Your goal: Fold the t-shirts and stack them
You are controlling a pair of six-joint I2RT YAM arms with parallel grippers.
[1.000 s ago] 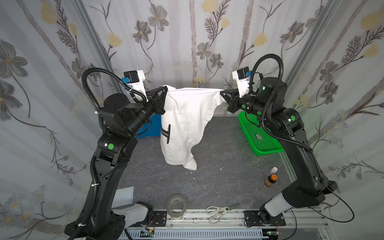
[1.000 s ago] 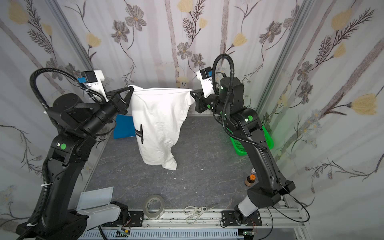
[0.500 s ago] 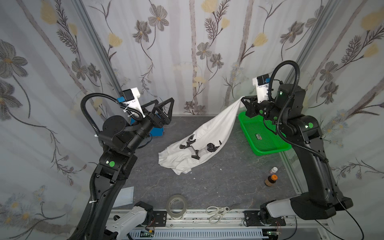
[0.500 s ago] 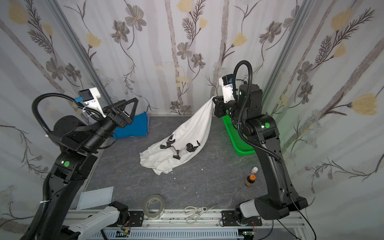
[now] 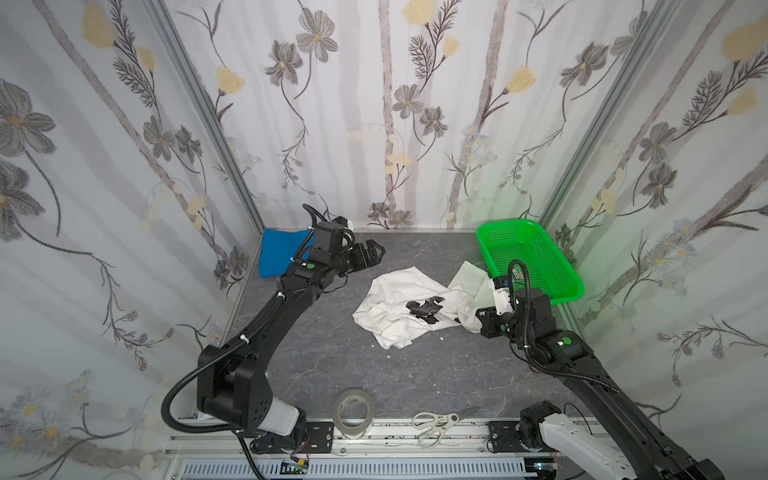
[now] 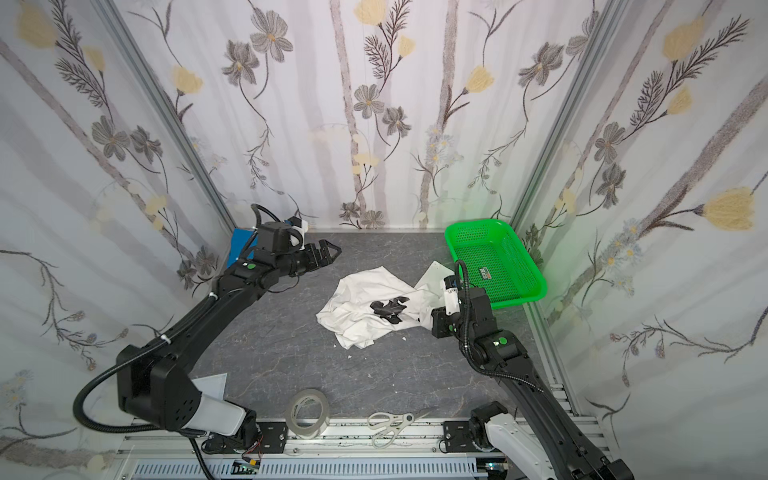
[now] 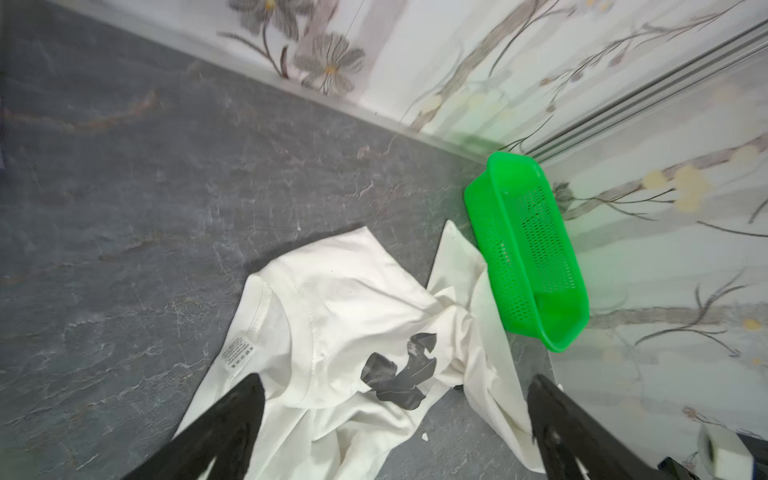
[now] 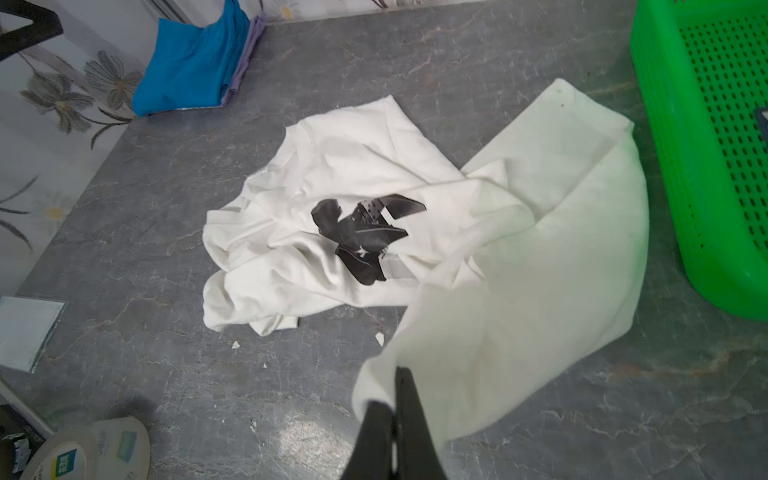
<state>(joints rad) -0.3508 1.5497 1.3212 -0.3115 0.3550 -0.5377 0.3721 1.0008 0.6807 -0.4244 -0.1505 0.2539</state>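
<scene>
Flowered curtains are closing in a grey marbled worktop [image 5: 316, 361], and the white t-shirt [image 5: 409, 309] is lying near its middle as a crumpled heap with the black robot print creased but facing up. A second ago the shirt was hanging spread in the air between both arms. Now it is sagging on the surface, and only one loose white flap is rising towards the right tool [image 8: 399, 376]. That tool is still pinching the flap, its jaws pressed together on the cloth. Which part of the garment this is, I cannot tell.

The left tool [image 5: 376, 253] has let go and is hovering apart from the shirt, towards the back left, with its jaws standing wide and nothing between them. Behind it, the blue t-shirt [image 5: 278, 253] is sitting folded in the far left corner. The green basket [image 5: 505, 224] is resting just beside the held flap, at the far right. A tape roll [image 5: 352, 411] and scissors [image 5: 440, 422] are lying along the near edge, well apart from the cloth.

The spread is lost, so folding is probably not starting yet. The shirt is likely needing a fresh two-point grasp and a flat lay before it can join the blue one.
</scene>
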